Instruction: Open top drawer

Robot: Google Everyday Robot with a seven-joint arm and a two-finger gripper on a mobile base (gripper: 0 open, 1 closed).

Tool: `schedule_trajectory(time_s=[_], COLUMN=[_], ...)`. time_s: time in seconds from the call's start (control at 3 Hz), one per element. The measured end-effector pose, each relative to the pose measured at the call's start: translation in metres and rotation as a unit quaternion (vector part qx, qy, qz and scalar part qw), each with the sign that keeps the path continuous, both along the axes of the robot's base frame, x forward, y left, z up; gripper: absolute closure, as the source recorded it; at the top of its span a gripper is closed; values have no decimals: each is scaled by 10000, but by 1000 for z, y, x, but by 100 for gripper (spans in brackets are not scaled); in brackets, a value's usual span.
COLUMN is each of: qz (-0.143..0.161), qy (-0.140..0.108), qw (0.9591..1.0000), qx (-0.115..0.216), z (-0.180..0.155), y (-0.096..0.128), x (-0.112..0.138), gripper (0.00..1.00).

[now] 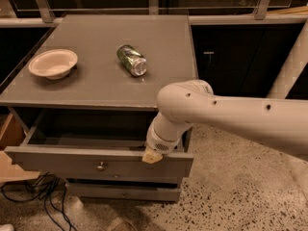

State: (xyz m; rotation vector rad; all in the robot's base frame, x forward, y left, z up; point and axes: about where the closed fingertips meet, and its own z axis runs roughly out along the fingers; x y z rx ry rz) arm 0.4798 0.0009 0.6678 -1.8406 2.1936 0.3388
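Speckled floor, grey cabinet; its top drawer partly open, near side. Arm's gripper on drawer front's upper edge, right of knob; it holds that edge. Likely rigid, heavyish; knob best handhold.

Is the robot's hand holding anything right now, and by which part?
Yes, the top drawer. The hand grips the upper front edge of the top drawer, right of its knob.

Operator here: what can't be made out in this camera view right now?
Camera view:
Pincer at the top drawer's front rim: mostly hidden by the wrist.
Drawer inside: right part behind the arm, rest in shadow.
Lower drawers: largely covered by the open front.
Arm: cut off at right edge.
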Motion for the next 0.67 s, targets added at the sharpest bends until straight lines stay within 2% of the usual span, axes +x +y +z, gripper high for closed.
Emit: schedule_trajectory(time_s=[0.67], qz=[-236], qy=[-105], qw=[9997], qx=[1], z=[2], y=[-2], x=[-7], gripper=[100])
